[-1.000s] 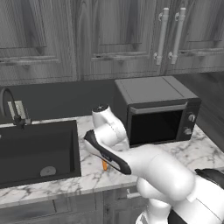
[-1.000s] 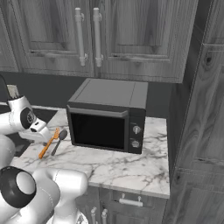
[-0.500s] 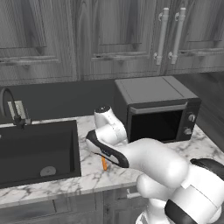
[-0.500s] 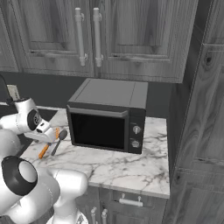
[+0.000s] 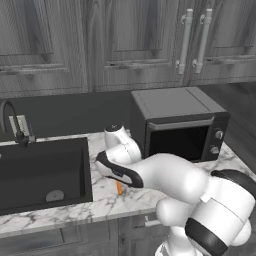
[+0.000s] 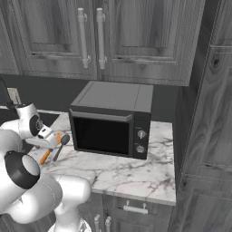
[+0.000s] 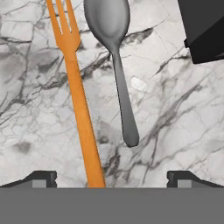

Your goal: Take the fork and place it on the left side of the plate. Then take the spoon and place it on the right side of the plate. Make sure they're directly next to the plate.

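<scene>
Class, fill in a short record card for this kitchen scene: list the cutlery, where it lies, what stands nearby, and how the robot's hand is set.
fork: orange, flat on the marble counter
spoon: dark grey, beside the fork, not touching it
alignment: roughly parallel, heads pointing the same way
microwave: black, standing on the counter near the spoon
sink: dark basin at the counter's other end
hand: open, above the fork's handle, holding nothing

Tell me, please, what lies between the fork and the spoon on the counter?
Nothing. In the hand view, bare marble counter separates the fork from the spoon; they lie side by side, apart.
</scene>
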{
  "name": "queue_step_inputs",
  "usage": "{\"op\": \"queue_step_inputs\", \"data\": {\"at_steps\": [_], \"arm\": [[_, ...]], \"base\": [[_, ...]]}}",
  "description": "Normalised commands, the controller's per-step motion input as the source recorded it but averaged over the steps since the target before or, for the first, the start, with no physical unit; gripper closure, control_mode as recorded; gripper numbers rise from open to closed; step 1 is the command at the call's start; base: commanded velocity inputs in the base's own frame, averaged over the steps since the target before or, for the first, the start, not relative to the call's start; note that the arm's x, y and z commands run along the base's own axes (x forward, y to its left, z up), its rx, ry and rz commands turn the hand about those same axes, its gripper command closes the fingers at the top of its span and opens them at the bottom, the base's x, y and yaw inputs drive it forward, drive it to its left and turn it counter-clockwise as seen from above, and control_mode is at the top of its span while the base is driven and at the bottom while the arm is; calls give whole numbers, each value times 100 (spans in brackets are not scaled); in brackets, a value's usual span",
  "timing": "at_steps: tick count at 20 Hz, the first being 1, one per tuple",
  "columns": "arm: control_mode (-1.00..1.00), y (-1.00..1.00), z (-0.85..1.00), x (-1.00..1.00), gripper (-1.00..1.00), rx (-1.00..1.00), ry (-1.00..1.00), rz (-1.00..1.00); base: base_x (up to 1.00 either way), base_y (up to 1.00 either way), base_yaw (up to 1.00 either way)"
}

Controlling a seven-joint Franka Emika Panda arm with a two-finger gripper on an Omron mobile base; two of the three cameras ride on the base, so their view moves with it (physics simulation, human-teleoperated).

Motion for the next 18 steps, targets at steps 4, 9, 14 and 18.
{"op": "queue_step_inputs", "data": {"at_steps": [4,9,14,18], "arm": [[-100,15,-9,3,-100,0,0,0],[-100,1,-11,2,-100,0,1,0],[-100,0,-14,1,-100,0,1,0],[-100,2,-6,8,-100,0,2,0]], "base": [[0,0,0],[0,0,0],[0,0,0],[0,0,0]]}}
